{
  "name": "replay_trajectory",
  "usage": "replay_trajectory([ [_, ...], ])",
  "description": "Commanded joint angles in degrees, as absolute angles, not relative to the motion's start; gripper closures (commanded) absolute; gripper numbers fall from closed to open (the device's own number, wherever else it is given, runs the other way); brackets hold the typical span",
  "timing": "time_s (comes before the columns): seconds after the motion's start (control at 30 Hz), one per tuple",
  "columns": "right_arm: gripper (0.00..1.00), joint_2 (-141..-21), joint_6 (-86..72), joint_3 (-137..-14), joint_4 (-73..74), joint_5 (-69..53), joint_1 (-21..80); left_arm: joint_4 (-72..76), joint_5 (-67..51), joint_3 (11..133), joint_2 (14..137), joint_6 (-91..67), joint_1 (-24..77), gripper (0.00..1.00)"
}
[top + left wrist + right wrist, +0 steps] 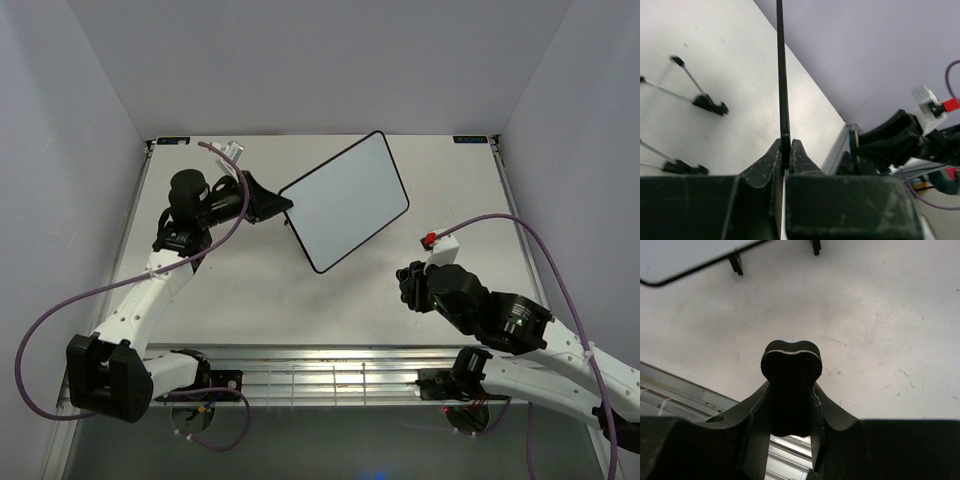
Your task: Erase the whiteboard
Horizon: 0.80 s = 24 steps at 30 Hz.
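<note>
Left gripper (283,208) (785,150): jaws clenched on the thin black frame of the whiteboard (345,200) (782,75), pinching its edge between both fingertips; in the left wrist view the board runs edge-on straight up from the jaws toward 12 o'clock. Two wire stand feet (710,105) show off the board's side at 9 o'clock in that view; can't tell if they touch the table (250,290). Left arm (150,295) reaches from its base at 7 o'clock up and inward, wrist bent so the fingers point toward 3 o'clock.

Whiteboard sits around 12 o'clock of table centre in the top view, rotated so its long side runs 8-to-2 o'clock, white face tilted up toward the camera; grip is at its 9 o'clock corner.

Right gripper (405,283) (791,395): closed tight on a small black bone-shaped eraser (791,365) - its lobed end sticks out past the fingertips. It hangs over bare table at 5 o'clock of the board, apart from it; in the right wrist view the board's corner (680,255) and its feet (735,263) lie at 11 o'clock. Right arm (540,365) comes in from 4 o'clock, folded low, fingers pointing toward 10 o'clock.
</note>
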State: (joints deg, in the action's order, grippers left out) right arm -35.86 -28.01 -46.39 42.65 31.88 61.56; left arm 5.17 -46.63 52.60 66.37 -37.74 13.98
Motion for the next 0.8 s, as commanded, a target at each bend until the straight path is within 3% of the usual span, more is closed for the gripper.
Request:
replay_trajectory([
  [0.0,0.92,-37.61,-31.81,-46.59,45.79,35.33,61.09,14.84,-43.59,57.48,69.34,-30.60,13.27,1.00],
  [0.23,0.92,-45.61,-30.77,-42.11,45.36,27.63,52.93,20.21,-51.50,60.64,78.74,-17.23,11.17,1.00],
  [0.43,0.92,-51.23,-17.24,-38.23,34.99,1.70,27.28,21.53,-55.79,62.57,81.12,-15.30,7.04,1.00],
  [0.77,0.92,-62.82,-14.68,-39.37,29.09,-0.26,21.89,21.71,-63.81,61.96,85.51,-12.57,4.04,1.00],
])
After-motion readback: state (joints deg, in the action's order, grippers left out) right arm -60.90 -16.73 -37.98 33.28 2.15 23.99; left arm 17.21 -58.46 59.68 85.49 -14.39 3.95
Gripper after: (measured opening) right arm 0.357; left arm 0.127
